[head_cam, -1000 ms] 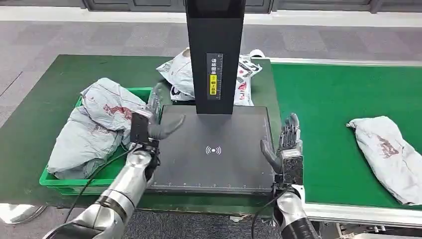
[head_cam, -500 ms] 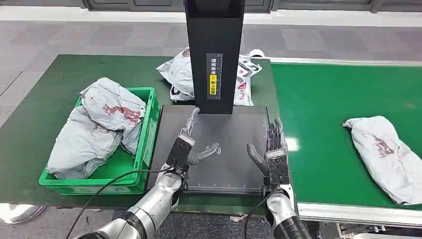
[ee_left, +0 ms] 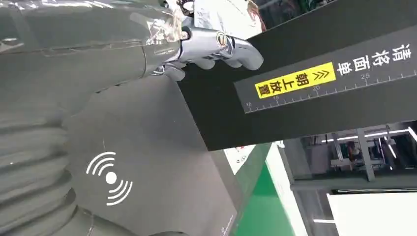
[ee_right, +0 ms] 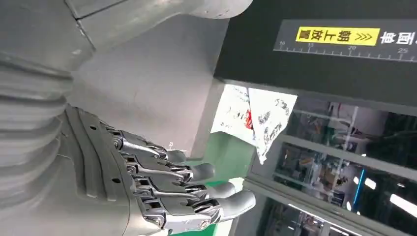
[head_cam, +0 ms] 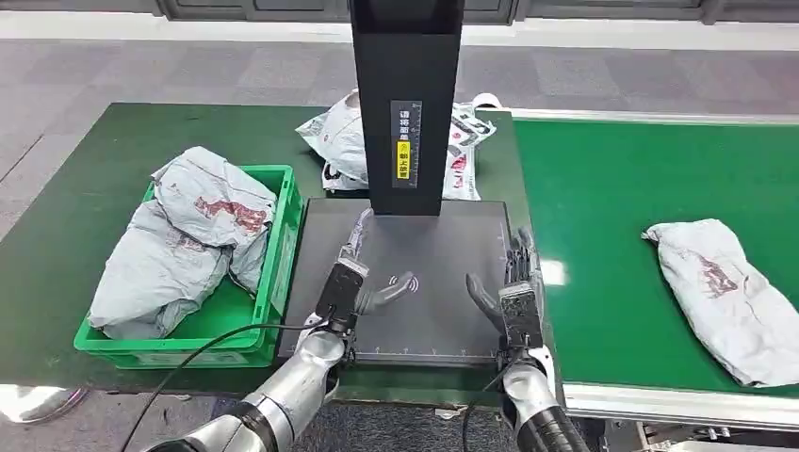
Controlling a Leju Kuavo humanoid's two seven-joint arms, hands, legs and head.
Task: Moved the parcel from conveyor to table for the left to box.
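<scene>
Over the dark scanner pad [head_cam: 415, 245], I am holding both robot hands, left robot hand [head_cam: 350, 281] and right robot hand [head_cam: 516, 292], empty with fingers spread; the parcel [head_cam: 725, 297] is lying on the conveyor [head_cam: 612, 188].

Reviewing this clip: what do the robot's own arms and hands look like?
Both arms are silver metal with dark bands. The left hand and right hand have dark blocky backs, thick grey thumbs and metallic segmented fingers. A black cable loops along the left arm; the wrist views show grey ribbed covers.
</scene>
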